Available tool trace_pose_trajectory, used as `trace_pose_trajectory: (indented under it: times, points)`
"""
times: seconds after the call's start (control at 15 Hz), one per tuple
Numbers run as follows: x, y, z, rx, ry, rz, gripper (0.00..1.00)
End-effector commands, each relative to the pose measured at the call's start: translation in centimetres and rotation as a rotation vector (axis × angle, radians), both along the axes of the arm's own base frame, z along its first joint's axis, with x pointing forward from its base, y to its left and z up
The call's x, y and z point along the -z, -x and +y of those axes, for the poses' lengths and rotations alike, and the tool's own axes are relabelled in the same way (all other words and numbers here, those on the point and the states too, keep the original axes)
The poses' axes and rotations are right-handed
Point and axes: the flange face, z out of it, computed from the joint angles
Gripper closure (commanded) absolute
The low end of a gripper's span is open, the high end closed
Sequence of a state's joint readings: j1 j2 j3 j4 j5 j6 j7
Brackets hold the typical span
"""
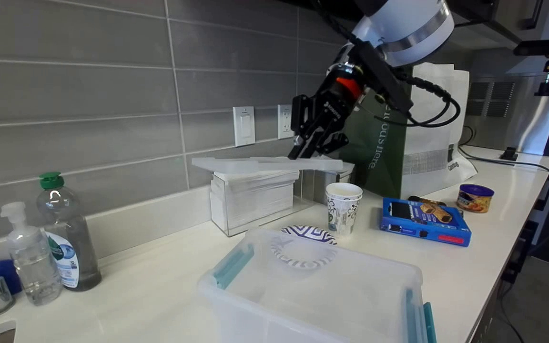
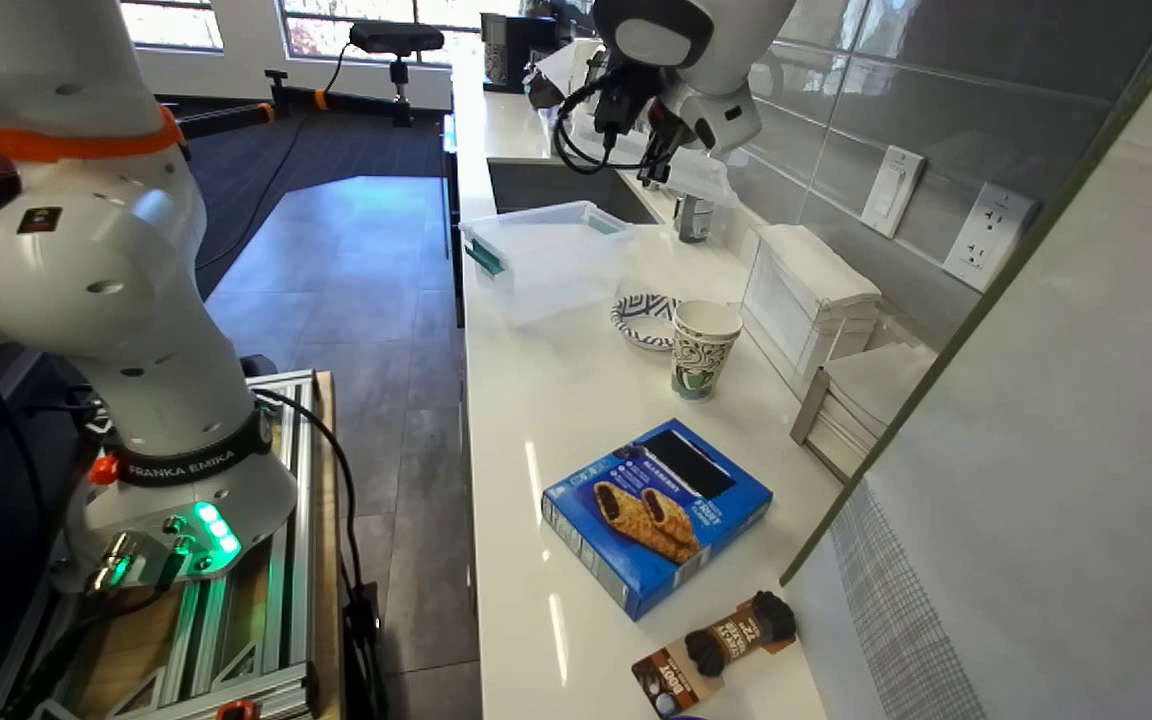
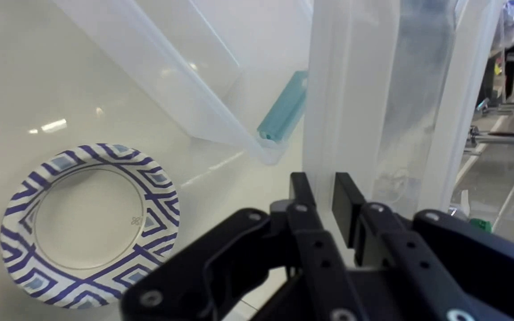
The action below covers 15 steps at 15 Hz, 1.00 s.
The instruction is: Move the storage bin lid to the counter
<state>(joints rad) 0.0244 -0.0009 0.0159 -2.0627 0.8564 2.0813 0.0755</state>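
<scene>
The storage bin lid is a translucent white panel (image 1: 260,165), held up off the counter (image 1: 150,295) and close to the backsplash. It also shows in an exterior view (image 2: 704,180) and along the right of the wrist view (image 3: 368,89). My gripper (image 1: 303,153) is shut on one edge of the lid; in the wrist view the lid's rim passes between the fingertips (image 3: 321,187). The clear bin (image 1: 255,314) with teal latches stands open on the counter, apart from the lid. It shows in the wrist view (image 3: 181,67) too.
A patterned paper bowl (image 3: 159,223) lies beside the bin. Paper cups (image 1: 343,214), a napkin holder (image 1: 255,200) and a blue snack box (image 1: 424,221) stand farther along. A soap bottle (image 1: 67,243) and pump bottle (image 1: 31,262) stand near the sink (image 2: 526,185). A green bag (image 1: 374,152) leans at the wall.
</scene>
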Motion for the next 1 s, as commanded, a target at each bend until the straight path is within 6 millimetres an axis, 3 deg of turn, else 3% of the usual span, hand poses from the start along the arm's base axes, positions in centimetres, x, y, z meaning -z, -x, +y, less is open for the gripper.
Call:
trace_pose_trajectory:
  times: [0.0,0.2,0.53,0.67,0.8,0.87,0.93]
  points:
    - [2.1,-2.3,3.3,0.140,-0.022,0.001,0.95]
    - [4.0,-3.3,6.2,0.201,0.013,-0.034,0.95]
    - [6.1,-3.8,9.8,0.152,0.085,-0.133,0.95]
    - [6.5,-4.3,9.9,0.228,0.082,-0.154,0.95]
    - [6.7,-4.4,10.2,0.196,0.068,-0.143,0.95]
    - [6.5,-3.7,9.9,0.198,0.095,-0.143,0.82]
    - [6.6,-3.8,10.0,0.198,0.094,-0.143,0.82]
